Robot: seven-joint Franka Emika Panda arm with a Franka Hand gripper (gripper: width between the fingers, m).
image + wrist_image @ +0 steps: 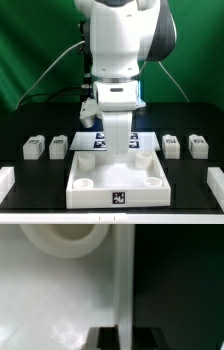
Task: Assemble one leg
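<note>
Several legs, small white tagged blocks, lie on the black table: two at the exterior view's left and two at its right. None shows in the wrist view. My gripper hangs straight down at the far rim of the large white moulded base. In the wrist view the gripper straddles the base's thin upright rim. One dark finger stands on each side, flush against it. The gripper is shut on that rim and holds no leg.
The marker board lies behind the base, partly hidden by the arm. A round socket is moulded into the base floor near the gripper. White blocks sit at the table's front corners. A green backdrop stands behind.
</note>
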